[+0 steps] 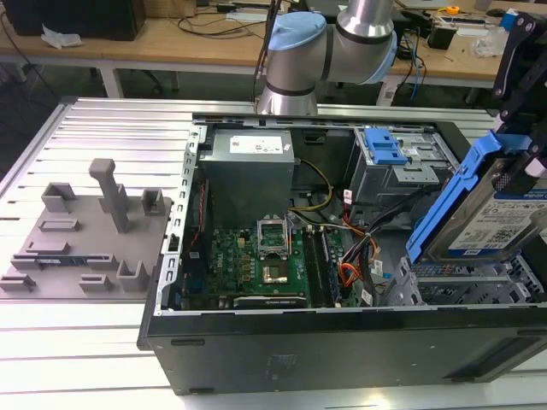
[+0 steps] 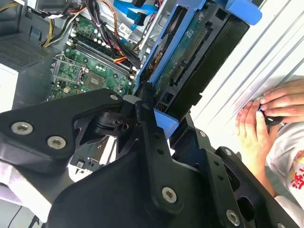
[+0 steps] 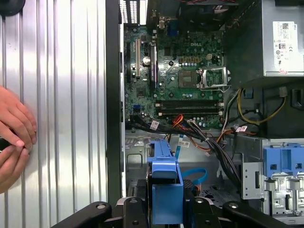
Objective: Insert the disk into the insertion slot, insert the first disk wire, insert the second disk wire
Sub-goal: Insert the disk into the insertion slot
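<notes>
Exterior view: the gripper (image 1: 520, 120) is clamped on the disk (image 1: 496, 213), a silver drive with a white-and-blue label in a bright blue frame. It's held tilted just above the grey perforated slot (image 1: 461, 286) inside the open PC case (image 1: 342, 359), which sits on a ribbed metal table (image 1: 85, 359) with wooden benches (image 1: 171, 43) behind. Second wrist view: black fingers (image 2: 152, 142) pinch the blue frame, the disk's green circuit board (image 2: 190, 52) shows, and a person's hands (image 2: 266, 118) rest on the table beside the case. First wrist view: the disk (image 3: 166, 190) is edge-on over the case, mostly blue frame, partly hidden behind the gripper.
</notes>
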Robot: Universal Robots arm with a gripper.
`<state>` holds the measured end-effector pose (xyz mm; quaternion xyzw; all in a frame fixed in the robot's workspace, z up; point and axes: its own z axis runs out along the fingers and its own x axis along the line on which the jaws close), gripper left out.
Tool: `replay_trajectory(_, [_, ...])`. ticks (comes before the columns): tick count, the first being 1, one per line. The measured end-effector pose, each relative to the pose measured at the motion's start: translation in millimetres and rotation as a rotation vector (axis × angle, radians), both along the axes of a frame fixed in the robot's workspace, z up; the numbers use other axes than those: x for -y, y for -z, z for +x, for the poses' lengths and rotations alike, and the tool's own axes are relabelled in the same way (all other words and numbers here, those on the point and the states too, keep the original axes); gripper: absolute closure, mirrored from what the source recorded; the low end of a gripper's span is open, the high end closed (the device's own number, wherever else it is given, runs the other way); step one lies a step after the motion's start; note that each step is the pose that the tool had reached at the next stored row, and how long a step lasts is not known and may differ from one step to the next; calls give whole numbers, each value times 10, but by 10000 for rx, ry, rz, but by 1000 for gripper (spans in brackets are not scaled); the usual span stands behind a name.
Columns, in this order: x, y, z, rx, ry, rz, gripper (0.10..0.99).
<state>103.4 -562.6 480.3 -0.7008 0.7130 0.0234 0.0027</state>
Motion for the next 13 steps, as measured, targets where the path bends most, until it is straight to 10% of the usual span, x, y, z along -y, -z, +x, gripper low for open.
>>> replay_trajectory(13, [0, 3, 14, 4, 1, 110, 722])
